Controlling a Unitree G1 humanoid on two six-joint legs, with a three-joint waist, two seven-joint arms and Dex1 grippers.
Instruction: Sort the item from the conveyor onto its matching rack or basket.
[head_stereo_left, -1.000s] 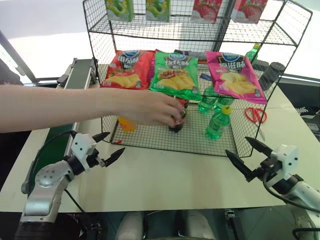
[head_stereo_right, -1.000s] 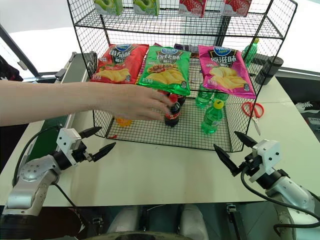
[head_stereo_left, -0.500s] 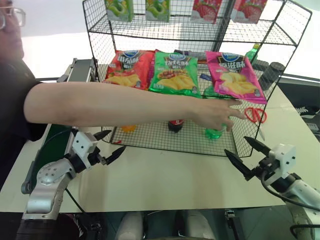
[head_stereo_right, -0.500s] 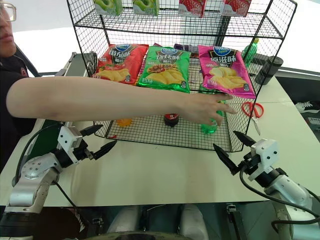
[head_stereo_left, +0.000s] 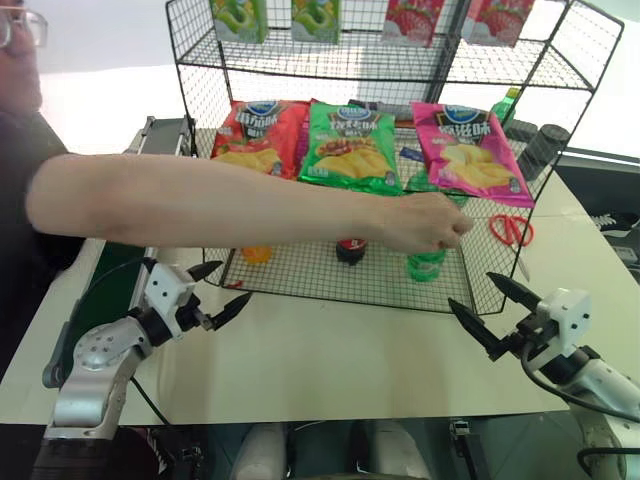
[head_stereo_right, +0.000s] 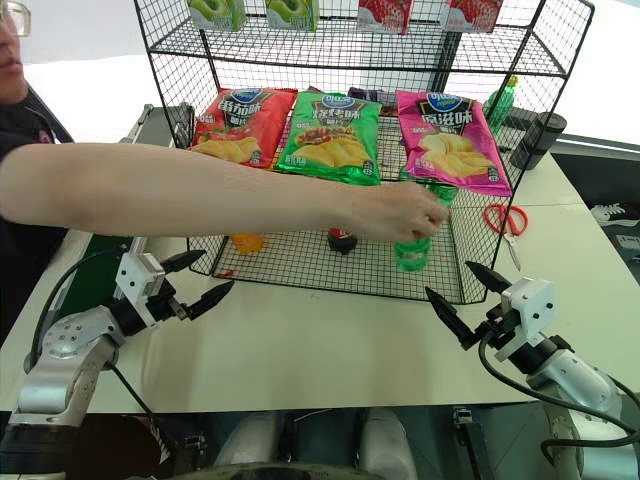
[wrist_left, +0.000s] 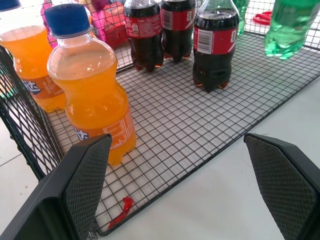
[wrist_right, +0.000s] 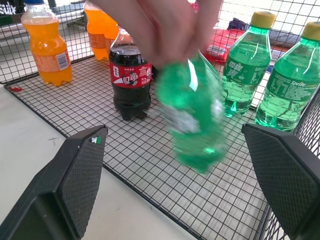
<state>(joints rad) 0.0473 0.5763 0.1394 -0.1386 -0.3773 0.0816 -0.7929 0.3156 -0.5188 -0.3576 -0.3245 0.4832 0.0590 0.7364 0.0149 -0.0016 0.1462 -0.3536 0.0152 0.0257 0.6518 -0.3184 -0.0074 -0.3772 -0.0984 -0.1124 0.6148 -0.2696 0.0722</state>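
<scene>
Grippers sit nearest, low over the white table (head_stereo_left: 350, 360): the left gripper (head_stereo_left: 212, 292) at the near left and the right gripper (head_stereo_left: 485, 310) at the near right, each with its black fingers spread wide and pinching nothing. Just beyond them stands the black wire rack (head_stereo_left: 320, 278), its bottom tier resting on the table. A person's arm reaches across from the left, and the hand (head_stereo_left: 425, 222) grips the top of the green soda bottle (head_stereo_left: 425, 266), holding it over the right part of that bottom tier, clear of the grid in the right wrist view. A cola bottle (head_stereo_left: 350, 250) stands at the tier's middle and an orange drink bottle (head_stereo_left: 256, 255) towards its left. Farther back, three crisp bags (head_stereo_left: 350, 145) lean on the tier above. The conveyor (head_stereo_left: 110, 290) runs along the table's left edge.
</scene>
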